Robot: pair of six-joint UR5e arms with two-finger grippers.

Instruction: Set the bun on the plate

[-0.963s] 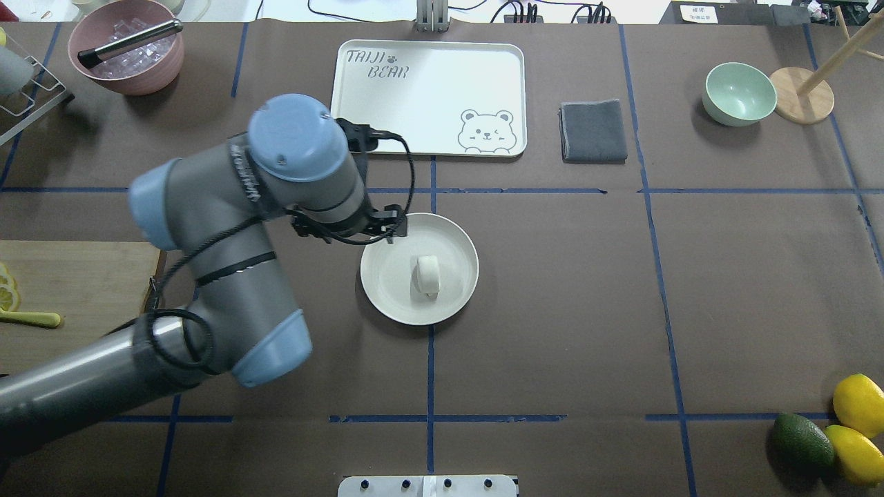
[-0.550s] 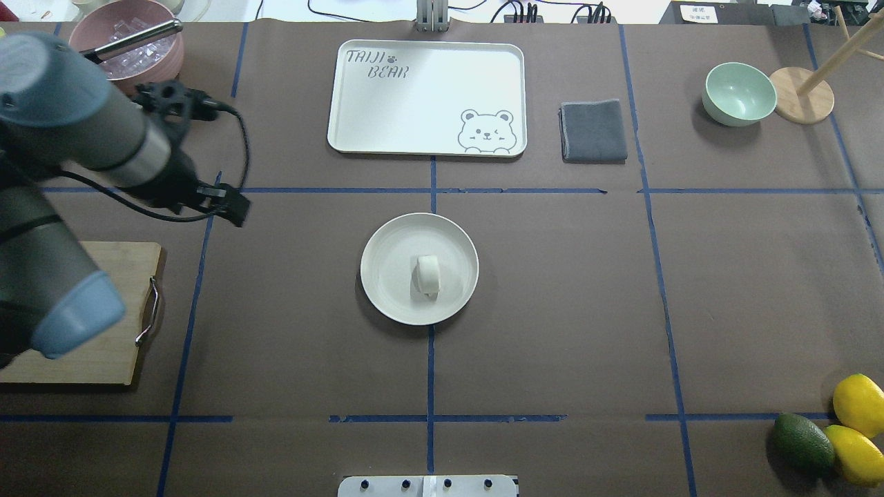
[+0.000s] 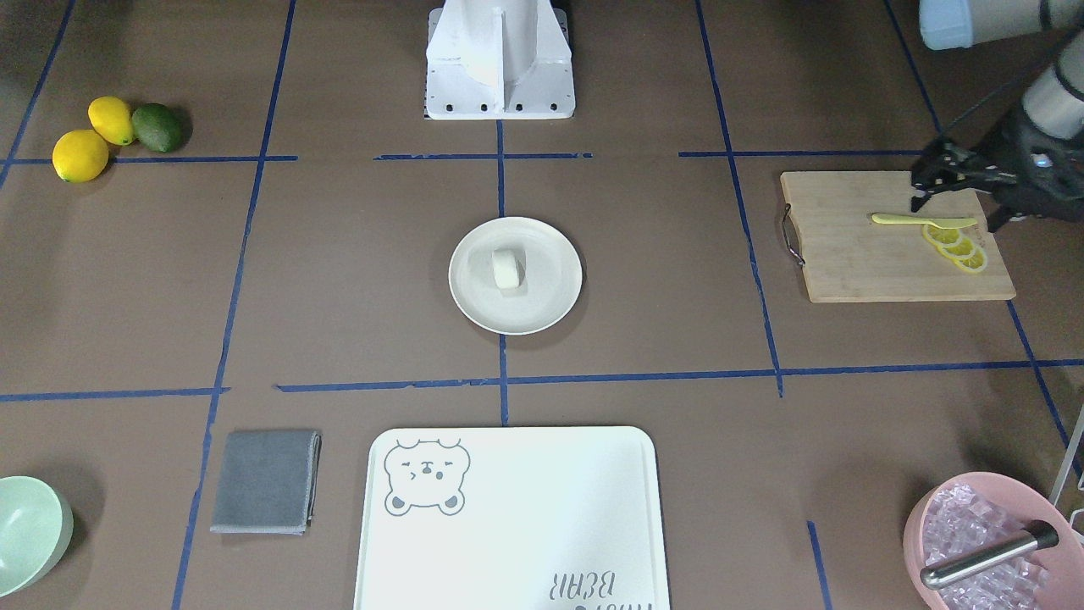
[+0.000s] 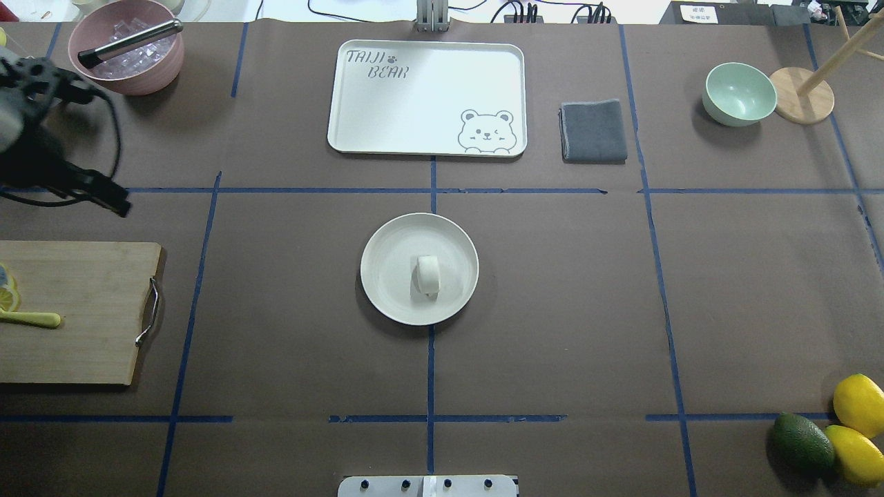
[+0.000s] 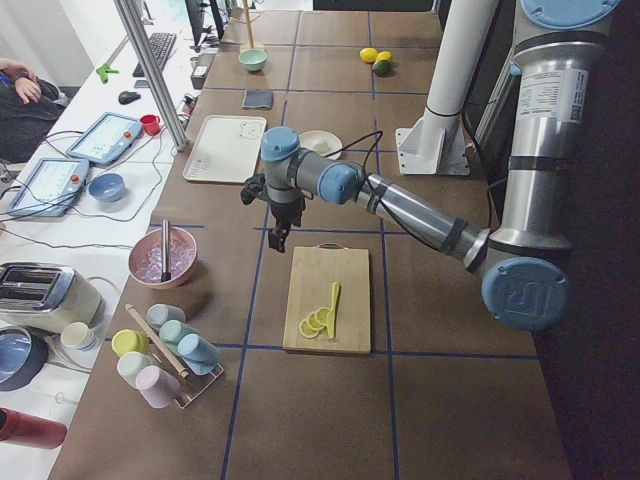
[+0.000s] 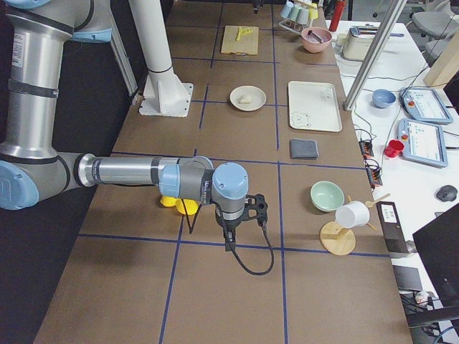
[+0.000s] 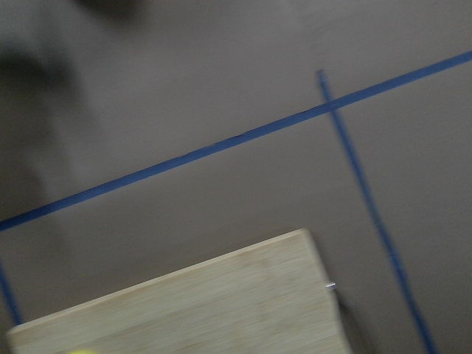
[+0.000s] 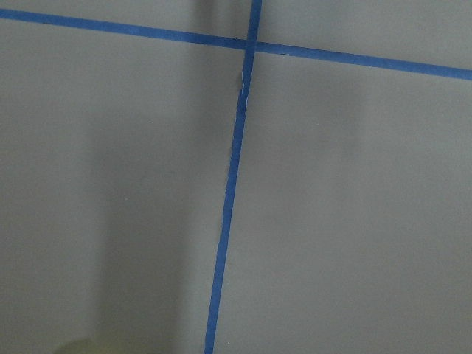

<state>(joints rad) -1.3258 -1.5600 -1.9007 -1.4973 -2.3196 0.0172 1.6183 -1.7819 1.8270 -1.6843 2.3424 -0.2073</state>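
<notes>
**White bun on plate, both grippers well away**

Black and pointing down, the left gripper hangs over bare table at the robot's far left. Its jaws stand wide open, and nothing shows between them. Its wrist view is blurred: brown table, blue tape and a corner of the board.

Just beside it, on the robot's side, lies the wooden board. A yellow knife and lemon slices sit on the board's outer end. Near the gripper on its other side, away from the robot, stands the pink bowl of ice with a metal tool in it.

Well apart from the gripper, toward the table's middle, the bun rests on the plate, near its centre, touched by nothing. Past the plate, away from the robot, lies the bear tray, with a grey cloth beside it.

The right gripper shows only from the table's end. It hangs over bare table, far from the plate, and its jaws are wide open. Two lemons lie close behind it, and a green bowl stands near it.
</notes>
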